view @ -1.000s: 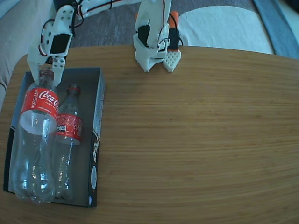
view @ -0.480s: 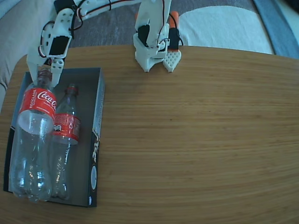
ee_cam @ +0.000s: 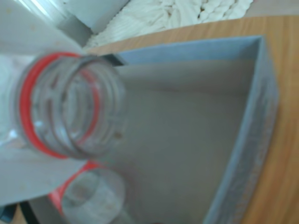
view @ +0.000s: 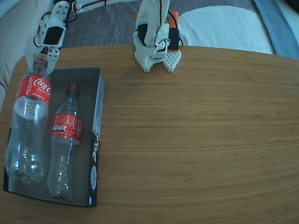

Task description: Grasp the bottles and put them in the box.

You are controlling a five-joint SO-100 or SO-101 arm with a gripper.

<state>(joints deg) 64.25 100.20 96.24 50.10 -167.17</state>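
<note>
Setting: wooden table (view: 196,140) with a rounded outline, carpet and a pale rug beyond its far edge.
Gripper: white gripper (view: 41,57) stood at the table's far left corner, its fingers either side of the neck of the larger bottle (view: 29,126), gripping it.
Wrist view: larger bottle's open mouth (ee_cam: 70,105) with a red ring filled the left side, uncapped and blurred, the box's grey floor behind it.
Larger bottle: lay along the box's left side, neck toward the far edge, red label near the neck.
Smaller bottle (view: 64,142): lay just beside the larger one, inside the box, neck also toward the far edge.
Box (view: 97,135): shallow, dark-sided, set at the table's left edge.
Arm base (view: 156,44): white and orange, at the middle of the far edge.
</note>
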